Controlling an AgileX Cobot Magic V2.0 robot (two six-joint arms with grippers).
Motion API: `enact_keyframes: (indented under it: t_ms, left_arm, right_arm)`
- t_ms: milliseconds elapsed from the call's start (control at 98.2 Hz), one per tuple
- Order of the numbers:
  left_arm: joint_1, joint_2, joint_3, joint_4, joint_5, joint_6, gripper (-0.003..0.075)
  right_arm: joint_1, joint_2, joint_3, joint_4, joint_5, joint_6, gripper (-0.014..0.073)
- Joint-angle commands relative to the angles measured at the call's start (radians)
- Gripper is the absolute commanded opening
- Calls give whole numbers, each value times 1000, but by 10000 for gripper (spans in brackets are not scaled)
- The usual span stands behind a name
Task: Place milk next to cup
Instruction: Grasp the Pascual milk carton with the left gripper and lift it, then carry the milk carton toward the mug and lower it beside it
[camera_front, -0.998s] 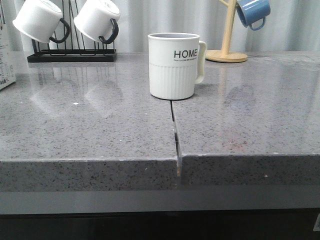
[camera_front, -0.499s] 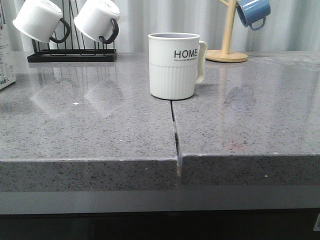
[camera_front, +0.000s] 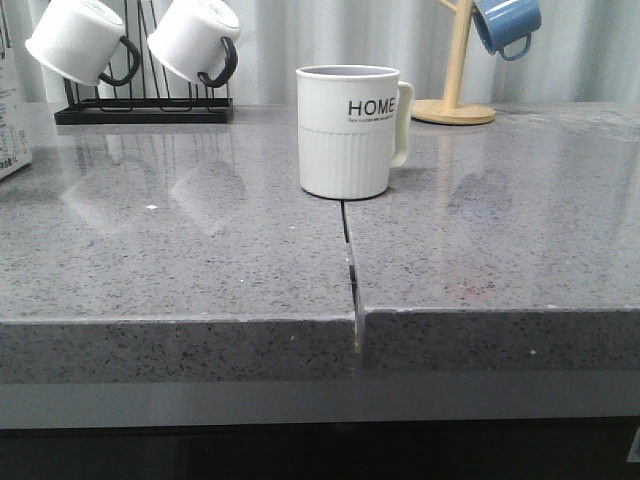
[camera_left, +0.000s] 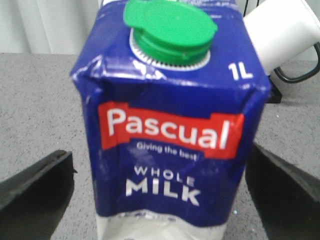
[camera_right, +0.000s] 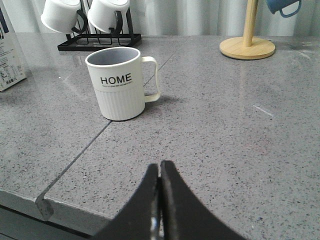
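Milk (camera_left: 170, 135) between spread left gripper (camera_left: 160, 195) fingers, untouched.

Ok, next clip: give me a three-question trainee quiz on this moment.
1. True or false: the left hand is shut on the milk.
2. What color is the milk's cap?
3. The cup handle, in the front view, points: A) left B) right C) at the camera.

Key: 1. False; its fingers stand open either side, apart from the carton. 2. Green. 3. B.
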Motion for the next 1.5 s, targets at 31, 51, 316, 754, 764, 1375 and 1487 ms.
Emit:
enact_keyframes:
  t_ms: [31, 51, 316, 754, 764, 1375, 1487]
  left_arm:
    - [-3, 12, -51, -9, -122, -2, 651]
    - [-3, 20, -53, -9, -127, -2, 651]
    - [-3, 79, -81, -13, -153, -2, 622]
    - [-3, 73, -81, -17, -153, -2, 195]
    - [-3, 73, -81, -17, -153, -2, 195]
    - [-325, -4, -81, -549, -245, 474, 189]
    - [-420, -1, -81, -695, -321, 603, 189]
  right_arm:
    - [-2, 7, -27, 0, -75, -8, -69]
    - [-2, 7, -27, 0, -75, -8, -69]
    - [-2, 7, -27, 0, -75, -8, -69]
    - [-2, 7, -27, 0, -75, -8, -69]
    - [-2, 7, -27, 0, -75, -8, -69]
    - [-2, 7, -27, 0, -75, -8, -69]
    - [-2, 7, -27, 0, -75, -8, -69]
